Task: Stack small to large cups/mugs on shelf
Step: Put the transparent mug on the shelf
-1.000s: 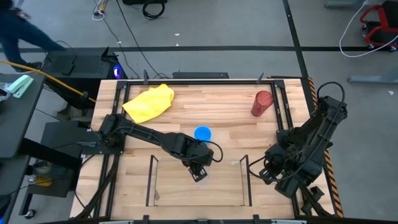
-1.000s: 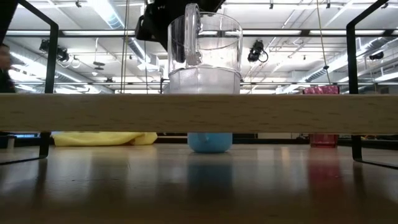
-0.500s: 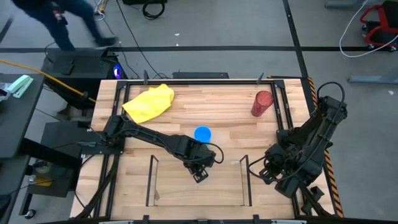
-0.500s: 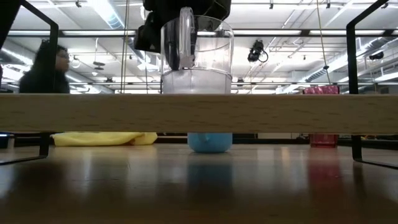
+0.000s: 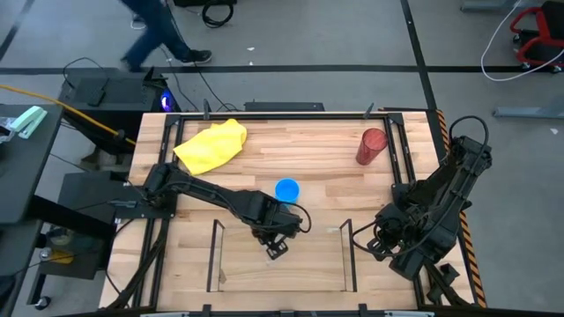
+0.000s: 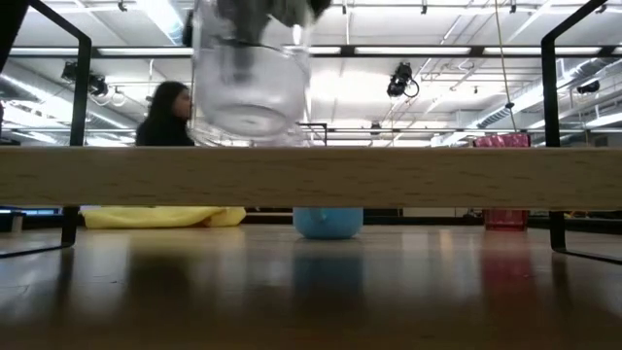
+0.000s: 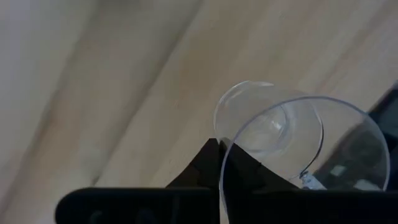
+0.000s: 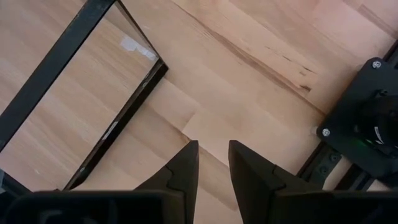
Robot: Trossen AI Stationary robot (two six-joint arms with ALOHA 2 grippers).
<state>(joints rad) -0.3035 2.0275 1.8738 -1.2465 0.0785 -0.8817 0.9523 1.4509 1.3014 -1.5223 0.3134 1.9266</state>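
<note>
Clear cup pinched at its rim over the shelf

The mug-sized clear plastic cup (image 7: 292,140), judged light, thin-walled and slippery, hangs tilted in the left claw (image 5: 276,249), shut on its rim, above the dark-metal, wood-floored shelf (image 5: 216,264). The left wrist view shows that wall pinch; the low view shows the cup (image 6: 251,83) clear of the plank. The right claw (image 8: 212,163) waits, slightly parted, well apart.
</note>
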